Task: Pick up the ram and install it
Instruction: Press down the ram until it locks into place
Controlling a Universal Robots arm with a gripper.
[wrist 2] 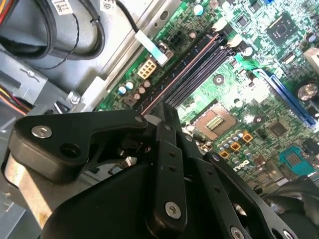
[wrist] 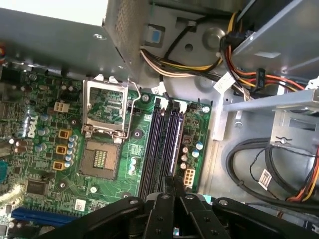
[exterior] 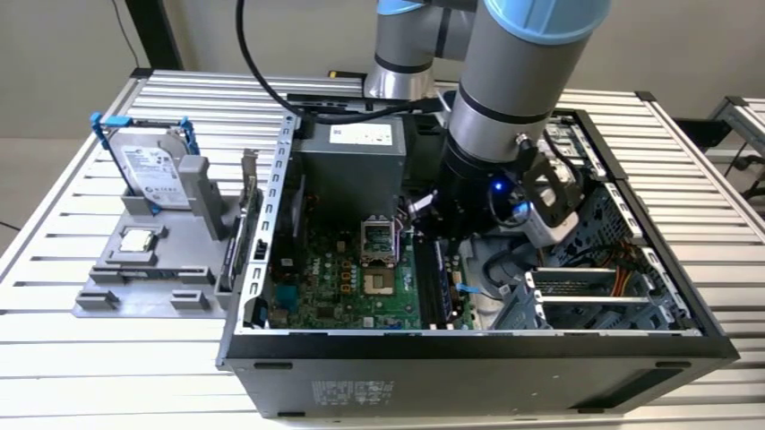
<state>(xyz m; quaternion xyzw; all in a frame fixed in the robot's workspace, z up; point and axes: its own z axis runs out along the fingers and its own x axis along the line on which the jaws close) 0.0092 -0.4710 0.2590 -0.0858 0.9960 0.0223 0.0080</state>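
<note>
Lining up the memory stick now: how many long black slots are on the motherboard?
4 slots, side by side in two pairs between the processor socket and the board's edge; their near ends are hidden behind the hand.

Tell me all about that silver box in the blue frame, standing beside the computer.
It is a hard drive: a flat, silver, metal-looking slab with a white label on its face. A thin blue frame, plastic by the look of it, runs around its edges. The drive stands upright on one edge, slotted into a grey stand on a grey base plate. This rests on the slatted table, to the exterior view's left of the open computer case. Only the frame and stand touch it.
</note>
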